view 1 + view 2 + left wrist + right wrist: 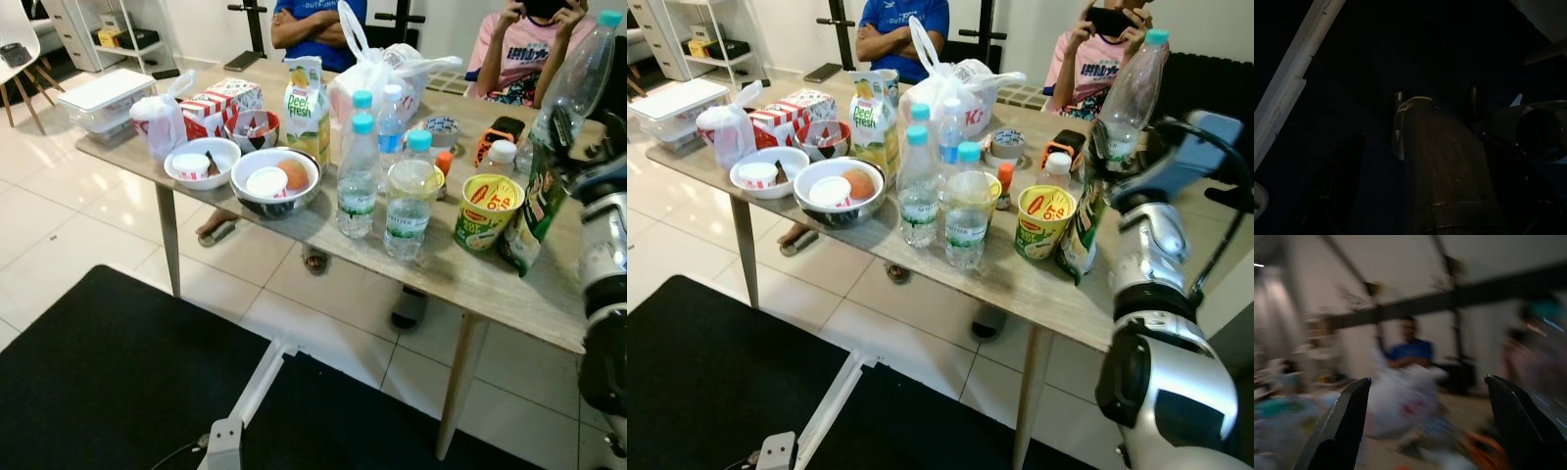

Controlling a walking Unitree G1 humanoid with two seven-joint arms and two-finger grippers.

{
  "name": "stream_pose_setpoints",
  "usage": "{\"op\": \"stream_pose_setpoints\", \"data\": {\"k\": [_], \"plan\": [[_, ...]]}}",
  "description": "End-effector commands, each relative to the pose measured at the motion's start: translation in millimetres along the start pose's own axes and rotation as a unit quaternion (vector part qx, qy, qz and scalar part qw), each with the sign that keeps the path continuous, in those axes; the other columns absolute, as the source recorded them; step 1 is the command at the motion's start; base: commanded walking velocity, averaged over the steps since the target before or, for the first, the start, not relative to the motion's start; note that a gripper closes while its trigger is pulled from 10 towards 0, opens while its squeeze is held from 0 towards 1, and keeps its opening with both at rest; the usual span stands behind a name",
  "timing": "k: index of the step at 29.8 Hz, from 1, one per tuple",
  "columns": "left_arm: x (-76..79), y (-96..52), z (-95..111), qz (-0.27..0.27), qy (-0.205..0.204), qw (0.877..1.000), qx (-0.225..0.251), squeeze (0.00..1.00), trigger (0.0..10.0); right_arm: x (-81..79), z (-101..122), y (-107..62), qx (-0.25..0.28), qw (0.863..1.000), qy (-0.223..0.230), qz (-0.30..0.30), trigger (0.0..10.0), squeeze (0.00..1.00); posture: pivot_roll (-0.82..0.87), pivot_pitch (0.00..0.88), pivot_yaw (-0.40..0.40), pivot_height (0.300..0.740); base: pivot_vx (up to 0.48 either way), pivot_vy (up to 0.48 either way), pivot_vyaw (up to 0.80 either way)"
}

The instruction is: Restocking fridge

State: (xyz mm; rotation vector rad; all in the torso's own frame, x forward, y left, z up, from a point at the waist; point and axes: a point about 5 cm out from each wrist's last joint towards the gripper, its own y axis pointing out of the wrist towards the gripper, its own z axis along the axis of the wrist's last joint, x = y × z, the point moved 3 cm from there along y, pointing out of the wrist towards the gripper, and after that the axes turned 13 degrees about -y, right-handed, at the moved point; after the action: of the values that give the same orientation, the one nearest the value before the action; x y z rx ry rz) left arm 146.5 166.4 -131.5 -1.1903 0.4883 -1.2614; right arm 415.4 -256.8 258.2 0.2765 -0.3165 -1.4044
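Note:
A wooden table (pixel 460 279) carries the groceries: several small water bottles (pixel 357 181), a Peel Fresh juice carton (pixel 307 103), a yellow cup of noodles (pixel 487 208), a green packet (pixel 529 211) and a metal bowl (pixel 276 181) with an orange fruit. A tall clear bottle (pixel 1132 88) with a teal cap stands at the table's right end. My right gripper (pixel 1104 147) is raised beside that bottle's lower part, open, with nothing between its fingers (pixel 1342 426). My left gripper (pixel 1425 186) hangs idle in the dark, open.
Two people sit behind the table, one in blue (pixel 318 20), one in pink (pixel 524 54) holding a phone. A white plastic bag (pixel 377 73), white bowls (pixel 201 162), KFC boxes (pixel 211 108) and a plastic tub (pixel 106 98) crowd the table. A black mat (pixel 118 382) covers the floor.

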Motion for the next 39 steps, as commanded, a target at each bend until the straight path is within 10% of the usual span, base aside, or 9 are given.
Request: {"op": "stream_pose_setpoints", "data": {"k": [1, 14, 39], "plan": [[-7.4, -2.3, -9.4, 0.010, -0.001, 1.000, -0.017, 0.00, 10.0, -17.7, 4.9, 6.5, 0.010, 0.998, -0.012, 0.053, 10.0, 0.00, -0.04, 0.000, 0.020, 0.740, 0.000, 0.000, 0.00], [-7.1, -2.3, -8.7, 0.008, -0.002, 1.000, -0.016, 0.00, 10.0, -90.5, 1.0, 8.5, -0.002, 0.959, -0.050, 0.279, 10.0, 0.00, -0.04, 0.000, 0.022, 0.740, 0.000, 0.000, 0.00], [-6.2, -2.0, -9.3, 0.007, -0.003, 1.000, -0.017, 0.00, 10.0, -123.3, -36.1, 18.3, -0.139, 0.955, -0.069, 0.251, 10.0, 0.00, -0.03, 0.000, 0.024, 0.740, 0.000, 0.000, 0.00]]}}
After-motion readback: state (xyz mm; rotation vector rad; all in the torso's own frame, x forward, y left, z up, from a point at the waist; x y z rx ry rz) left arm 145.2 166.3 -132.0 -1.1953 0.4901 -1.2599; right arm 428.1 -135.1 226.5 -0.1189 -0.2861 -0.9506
